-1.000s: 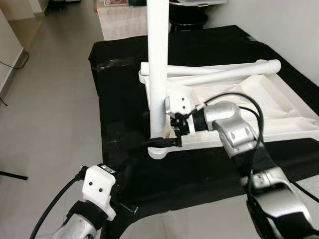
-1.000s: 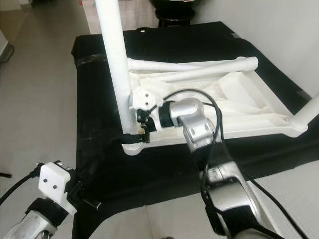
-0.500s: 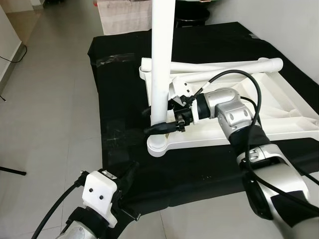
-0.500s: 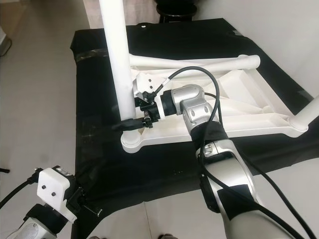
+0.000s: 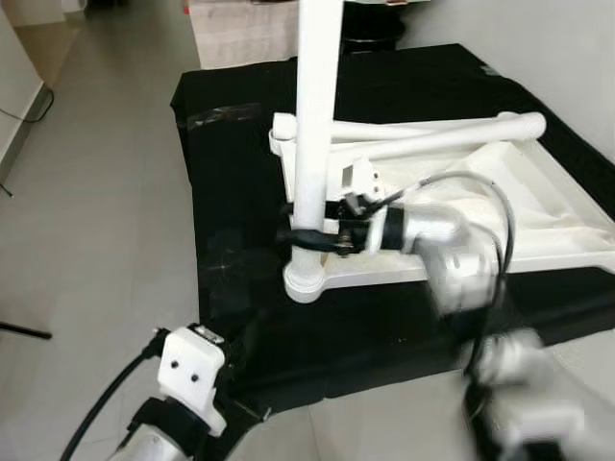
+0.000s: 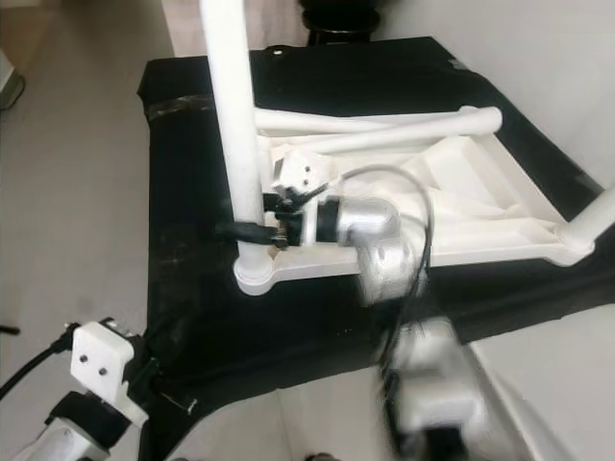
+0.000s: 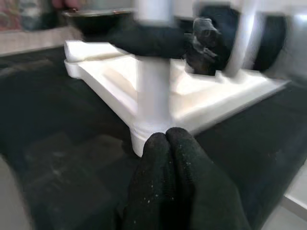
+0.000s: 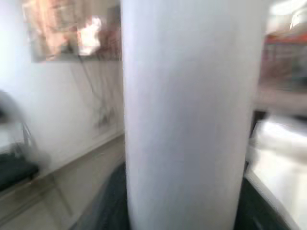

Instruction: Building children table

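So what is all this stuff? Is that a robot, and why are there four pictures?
Yes, it is a robot with two silver arms. Two pictures come from cameras in its head, looking down. The other two come from small cameras on its wrists.

On the black cloth lies a white table top, upside down. The robot is building a small table. One white leg stands upright in the top's near corner. Two more legs lie across the top.

The right gripper has its black fingers closed around the standing leg, low down. Its arm looks blurry. Its wrist camera is so close that the leg looks huge.

The left gripper waits lower down, at the cloth's near edge, fingers shut and holding nothing. Its wrist camera looks at the leg's foot.
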Tool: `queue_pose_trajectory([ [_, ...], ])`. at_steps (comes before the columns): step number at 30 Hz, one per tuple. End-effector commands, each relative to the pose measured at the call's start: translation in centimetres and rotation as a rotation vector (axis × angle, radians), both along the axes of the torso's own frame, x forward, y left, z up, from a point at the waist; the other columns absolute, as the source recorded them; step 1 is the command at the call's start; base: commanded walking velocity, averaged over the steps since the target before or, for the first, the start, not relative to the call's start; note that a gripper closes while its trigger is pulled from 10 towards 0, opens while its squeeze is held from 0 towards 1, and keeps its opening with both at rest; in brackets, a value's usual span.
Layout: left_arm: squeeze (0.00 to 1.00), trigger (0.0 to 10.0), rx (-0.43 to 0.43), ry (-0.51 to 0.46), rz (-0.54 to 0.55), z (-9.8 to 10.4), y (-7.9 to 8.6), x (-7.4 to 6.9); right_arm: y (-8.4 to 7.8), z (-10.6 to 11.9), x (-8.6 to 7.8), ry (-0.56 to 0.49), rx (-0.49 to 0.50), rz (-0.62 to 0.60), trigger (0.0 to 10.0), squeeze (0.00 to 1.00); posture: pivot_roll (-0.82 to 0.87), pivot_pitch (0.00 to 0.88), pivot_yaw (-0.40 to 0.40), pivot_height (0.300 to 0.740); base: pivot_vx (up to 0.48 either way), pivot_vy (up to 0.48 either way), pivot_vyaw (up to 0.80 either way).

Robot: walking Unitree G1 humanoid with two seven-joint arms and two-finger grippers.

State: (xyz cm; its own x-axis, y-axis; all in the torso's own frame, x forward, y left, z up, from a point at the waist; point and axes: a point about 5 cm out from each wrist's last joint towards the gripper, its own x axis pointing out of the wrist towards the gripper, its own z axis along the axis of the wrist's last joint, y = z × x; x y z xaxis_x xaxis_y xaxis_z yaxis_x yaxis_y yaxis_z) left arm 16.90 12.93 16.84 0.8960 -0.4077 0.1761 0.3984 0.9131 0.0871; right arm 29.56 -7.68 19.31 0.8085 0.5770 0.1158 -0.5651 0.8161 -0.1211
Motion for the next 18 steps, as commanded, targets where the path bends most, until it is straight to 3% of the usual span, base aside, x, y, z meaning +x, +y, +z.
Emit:
queue_pose_trajectory([
  [1, 0.00, 10.0, 0.007, 0.027, 0.000, -0.5, 0.4, 0.1, -0.7, -2.9, -1.0, 0.125, -0.111, -0.106, 0.0, 0.00, 0.04, 0.184, -0.005, 0.740, 0.000, 0.000, 0.00],
  [3, 0.00, 10.0, 0.007, 0.027, 0.000, -0.5, 0.4, 0.1, -0.7, -2.9, -1.0, 0.125, -0.111, -0.106, 0.0, 0.00, 0.04, 0.184, -0.005, 0.740, 0.000, 0.000, 0.00],
  [6, 0.00, 10.0, 0.008, 0.030, -0.007, -0.6, 0.4, 0.3, -1.1, -2.1, 0.4, 0.090, -0.088, -0.133, 0.0, 0.00, 0.05, 0.167, -0.003, 0.740, 0.000, 0.000, 0.00],
  [10, 0.00, 10.0, 0.008, 0.029, -0.006, -0.7, 0.4, 0.7, 0.0, -1.9, 1.2, 0.083, -0.097, -0.078, 0.5, 0.00, 0.06, 0.150, -0.018, 0.740, 0.000, 0.000, 0.00],
  [11, 0.00, 10.0, 0.010, 0.025, 0.007, -0.7, 0.5, 0.8, 0.6, -1.6, 1.2, 0.071, -0.124, -0.021, 10.0, 0.00, 0.06, 0.147, -0.022, 0.740, 0.000, 0.000, 0.00],
  [12, 0.00, 10.0, 0.010, 0.025, 0.007, -0.7, 0.5, 0.8, 0.6, -1.6, 1.2, 0.071, -0.124, -0.021, 10.0, 0.00, 0.06, 0.147, -0.022, 0.740, 0.000, 0.000, 0.00],
  [13, 0.00, 10.0, 0.009, 0.018, 0.025, -0.7, 0.7, 0.9, 1.4, -0.6, 0.3, 0.080, -0.126, 0.012, 10.0, 0.49, 0.06, 0.143, -0.022, 0.740, 0.000, 0.000, 0.00],
  [15, 0.00, 10.0, 0.008, 0.017, 0.026, -0.7, 0.8, 1.0, 1.5, 0.2, 0.2, 0.061, -0.111, 0.050, 10.0, 0.49, 0.06, 0.143, -0.022, 0.740, 0.000, 0.000, 0.00],
  [16, 0.00, 10.0, 0.006, 0.017, 0.023, -0.7, 0.8, 1.0, 1.7, 0.8, 0.1, 0.062, -0.092, 0.113, 10.0, 1.00, 0.05, 0.142, -0.025, 0.740, 0.000, 0.000, 0.00],
  [18, 0.00, 10.0, 0.003, 0.017, 0.014, -0.6, 0.7, 1.1, 2.3, 2.2, -0.1, 0.048, -0.070, 0.414, 10.0, 1.00, 0.05, 0.142, -0.019, 0.740, 0.000, 0.000, 0.00],
])
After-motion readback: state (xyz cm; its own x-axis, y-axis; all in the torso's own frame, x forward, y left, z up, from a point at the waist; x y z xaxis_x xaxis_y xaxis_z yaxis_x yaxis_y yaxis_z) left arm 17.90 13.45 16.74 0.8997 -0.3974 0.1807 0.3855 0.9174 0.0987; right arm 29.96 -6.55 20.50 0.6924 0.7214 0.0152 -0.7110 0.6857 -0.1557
